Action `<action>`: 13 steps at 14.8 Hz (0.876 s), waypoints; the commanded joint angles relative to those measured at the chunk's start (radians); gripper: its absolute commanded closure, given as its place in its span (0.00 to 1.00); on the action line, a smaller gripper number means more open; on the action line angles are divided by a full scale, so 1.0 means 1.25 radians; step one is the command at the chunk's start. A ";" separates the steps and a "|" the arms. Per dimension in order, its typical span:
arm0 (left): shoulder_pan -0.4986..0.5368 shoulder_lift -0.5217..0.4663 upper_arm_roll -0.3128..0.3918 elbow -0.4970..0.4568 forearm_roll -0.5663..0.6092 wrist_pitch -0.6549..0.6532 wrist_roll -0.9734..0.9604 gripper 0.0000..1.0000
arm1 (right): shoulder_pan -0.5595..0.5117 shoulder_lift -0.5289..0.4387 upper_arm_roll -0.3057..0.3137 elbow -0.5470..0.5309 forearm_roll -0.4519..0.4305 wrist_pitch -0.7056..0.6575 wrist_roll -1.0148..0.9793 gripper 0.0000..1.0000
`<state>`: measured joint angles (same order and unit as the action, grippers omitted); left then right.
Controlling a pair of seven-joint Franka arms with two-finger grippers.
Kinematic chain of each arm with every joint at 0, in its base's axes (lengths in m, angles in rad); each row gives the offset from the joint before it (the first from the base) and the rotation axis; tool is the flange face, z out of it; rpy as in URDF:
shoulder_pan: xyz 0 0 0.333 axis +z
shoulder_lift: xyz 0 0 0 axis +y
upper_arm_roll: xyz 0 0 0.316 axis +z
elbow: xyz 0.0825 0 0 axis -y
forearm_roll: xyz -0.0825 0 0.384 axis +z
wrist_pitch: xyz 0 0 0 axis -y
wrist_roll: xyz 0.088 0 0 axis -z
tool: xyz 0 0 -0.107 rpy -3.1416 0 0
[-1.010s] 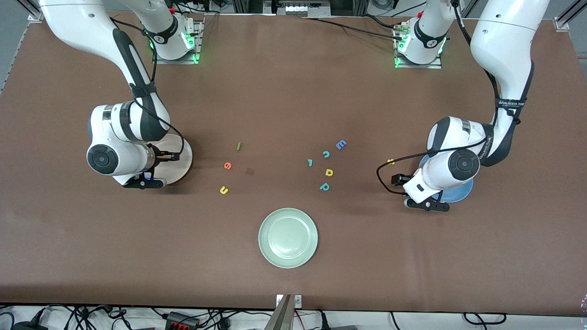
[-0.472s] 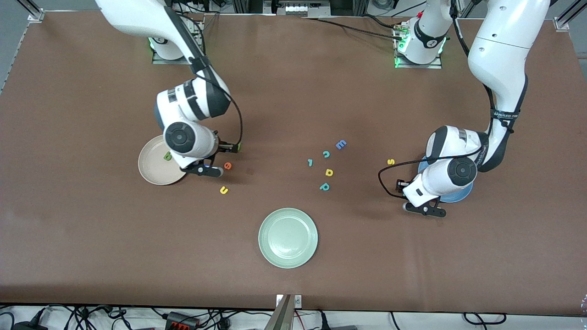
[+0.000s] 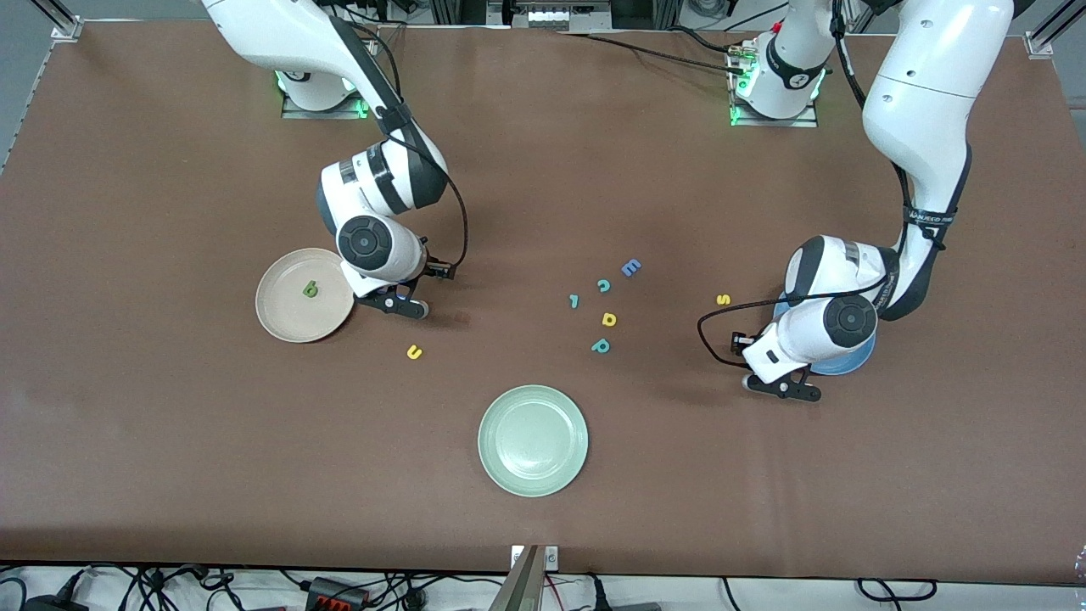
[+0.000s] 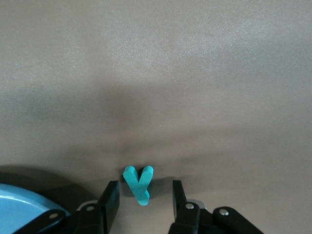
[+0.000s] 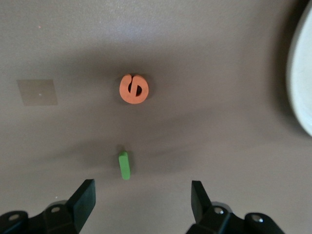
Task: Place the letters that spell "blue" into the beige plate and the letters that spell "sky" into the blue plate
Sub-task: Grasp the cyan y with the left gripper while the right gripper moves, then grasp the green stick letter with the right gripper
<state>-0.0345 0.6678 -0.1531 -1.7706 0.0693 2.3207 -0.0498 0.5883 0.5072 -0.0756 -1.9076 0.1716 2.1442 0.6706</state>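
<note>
Sorting underway: green b (image 3: 310, 289) sits in beige plate (image 3: 284, 318); right gripper (image 5: 141, 202), spread wide, hovers over green l (image 5: 124, 165) and orange e (image 5: 133, 88), needing descent; left gripper (image 4: 142, 201), jaws narrowing but not touching, straddles teal y (image 4: 138, 183) beside blue plate (image 4: 22, 208).

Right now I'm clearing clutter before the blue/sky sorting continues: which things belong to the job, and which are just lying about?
Job: beige plate, green b in it, yellow u, orange e, green l, blue plate, yellow s, teal y.
Lying about: pale green plate, blue m, teal c, small teal stroke, yellow d, teal p.
</note>
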 commanded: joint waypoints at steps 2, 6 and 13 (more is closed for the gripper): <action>0.004 0.017 0.001 0.021 0.018 0.003 0.014 0.52 | 0.023 0.018 -0.003 -0.014 0.028 0.048 0.023 0.22; 0.003 0.030 0.005 0.047 0.019 0.003 0.014 0.54 | 0.032 0.021 -0.003 -0.025 0.055 0.071 0.023 0.29; 0.007 0.040 0.005 0.052 0.018 0.003 0.023 0.69 | 0.033 0.024 -0.003 -0.048 0.057 0.109 0.023 0.45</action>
<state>-0.0318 0.6940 -0.1469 -1.7312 0.0694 2.3259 -0.0457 0.6202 0.5454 -0.0756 -1.9524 0.2267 2.2653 0.6889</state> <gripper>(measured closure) 0.678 0.432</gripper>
